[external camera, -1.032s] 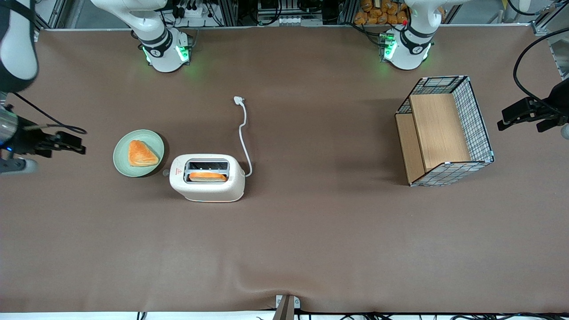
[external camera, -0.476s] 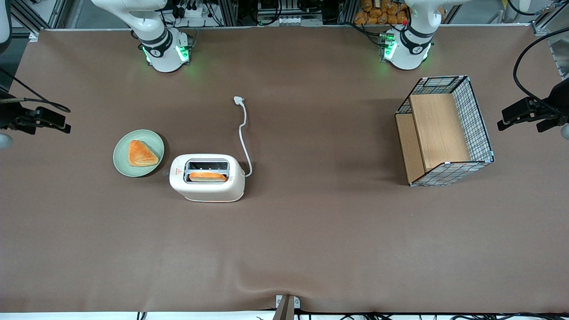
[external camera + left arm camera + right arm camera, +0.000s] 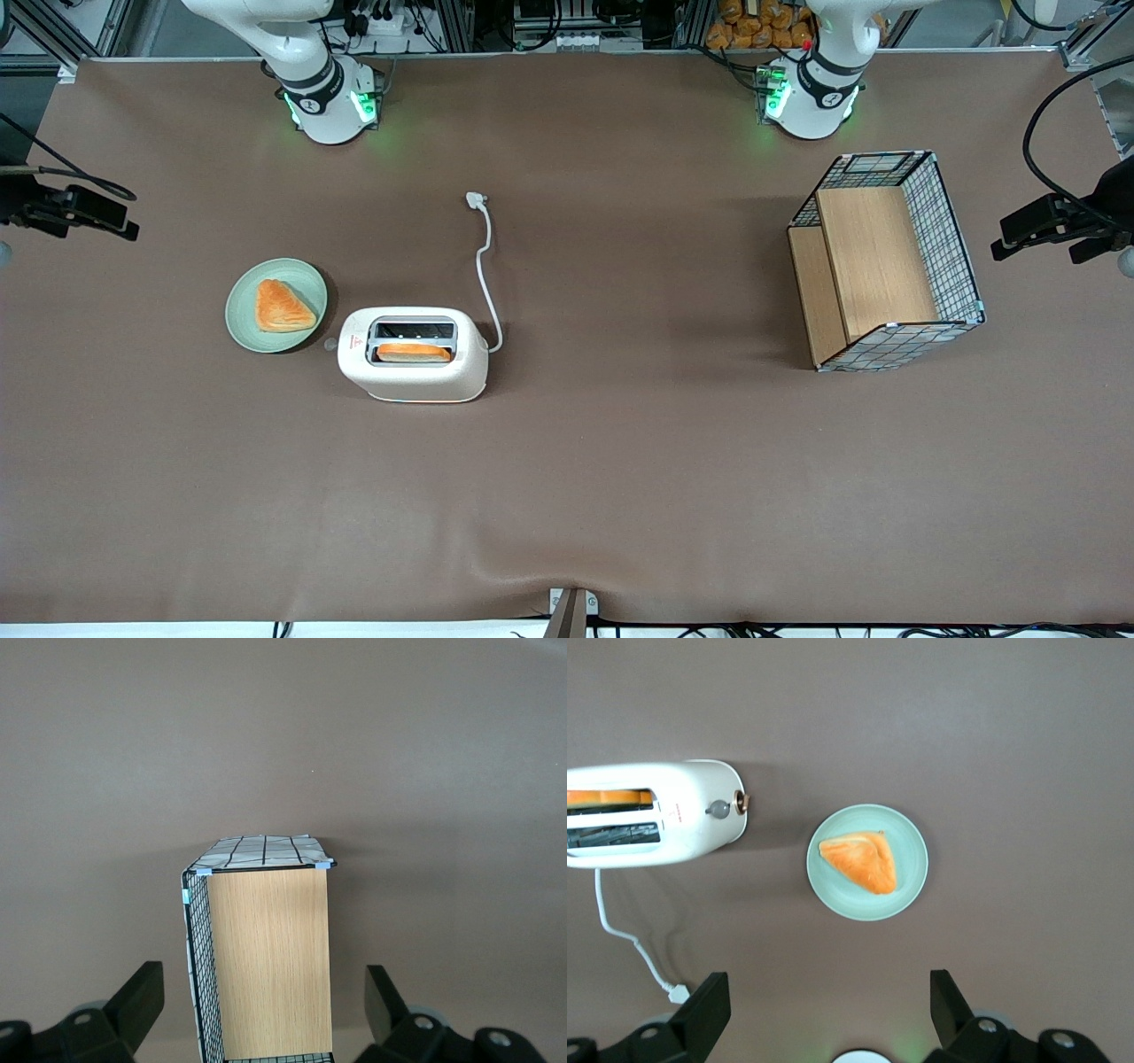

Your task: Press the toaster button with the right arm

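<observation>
The cream-white toaster (image 3: 412, 354) stands on the brown table, a slice of toast (image 3: 413, 352) in the slot nearer the front camera. Its small grey button (image 3: 330, 344) sticks out of the narrow end by the red mark, facing the plate. My right arm's gripper (image 3: 120, 223) hovers at the working arm's end of the table, well apart from the toaster and farther from the front camera than the plate. In the right wrist view the gripper (image 3: 828, 990) is open and empty, with the toaster (image 3: 656, 811) and its button (image 3: 719, 808) in sight below.
A pale green plate (image 3: 244, 332) with a triangular pastry (image 3: 282, 307) lies beside the button end; it also shows in the right wrist view (image 3: 908, 881). The white cord and plug (image 3: 477, 200) run from the toaster's other end. A wire basket (image 3: 952, 239) stands toward the parked arm's end.
My gripper has drawn back toward the table's edge and away from the front camera, farther from the plate and toaster. The toaster, toast and plate have not moved.
</observation>
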{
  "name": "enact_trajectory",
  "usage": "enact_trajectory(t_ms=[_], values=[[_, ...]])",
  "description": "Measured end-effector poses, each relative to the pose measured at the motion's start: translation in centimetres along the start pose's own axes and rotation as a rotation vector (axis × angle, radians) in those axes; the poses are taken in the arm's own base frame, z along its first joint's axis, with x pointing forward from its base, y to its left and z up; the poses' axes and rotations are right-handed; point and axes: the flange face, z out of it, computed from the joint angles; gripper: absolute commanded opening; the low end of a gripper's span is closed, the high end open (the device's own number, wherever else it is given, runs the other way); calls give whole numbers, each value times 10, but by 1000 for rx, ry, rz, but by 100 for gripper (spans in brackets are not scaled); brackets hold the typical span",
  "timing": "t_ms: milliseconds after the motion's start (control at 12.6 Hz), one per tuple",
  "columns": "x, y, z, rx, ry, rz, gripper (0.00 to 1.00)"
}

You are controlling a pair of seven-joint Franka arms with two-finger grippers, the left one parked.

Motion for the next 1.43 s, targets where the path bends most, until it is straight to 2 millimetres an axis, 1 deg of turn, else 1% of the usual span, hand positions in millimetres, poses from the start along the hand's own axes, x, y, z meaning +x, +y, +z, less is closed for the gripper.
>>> enact_trajectory(t_ms=[397, 635, 794, 1032, 1429], values=[[-13, -10, -19, -2, 10, 27, 100], [-14, -9, -30, -46, 40, 27, 100], [-14, -12, -37, -51, 59, 20, 100], [-14, -17, -39, -52, 63, 12, 100], [-14, -17, -38, -49, 63, 12, 100]])
